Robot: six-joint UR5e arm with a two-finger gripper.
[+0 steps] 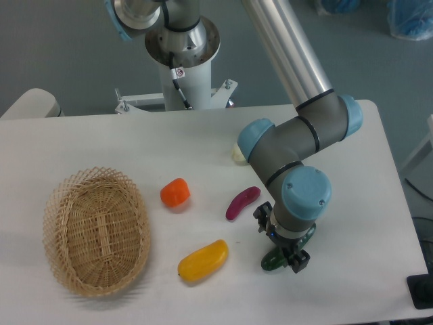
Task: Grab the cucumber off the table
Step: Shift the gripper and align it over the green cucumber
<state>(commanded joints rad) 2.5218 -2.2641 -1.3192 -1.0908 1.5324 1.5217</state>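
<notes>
Jaws above cucumber — on table

Single fixed view. The camera sits high on the side of the table opposite the robot's pedestal, looking steeply down and across toward the pedestal at the far edge. Middle range: nearly the whole tabletop is in frame, its near edge and left end cropped. Grey floor shows beyond. No second view is supplied.
</notes>
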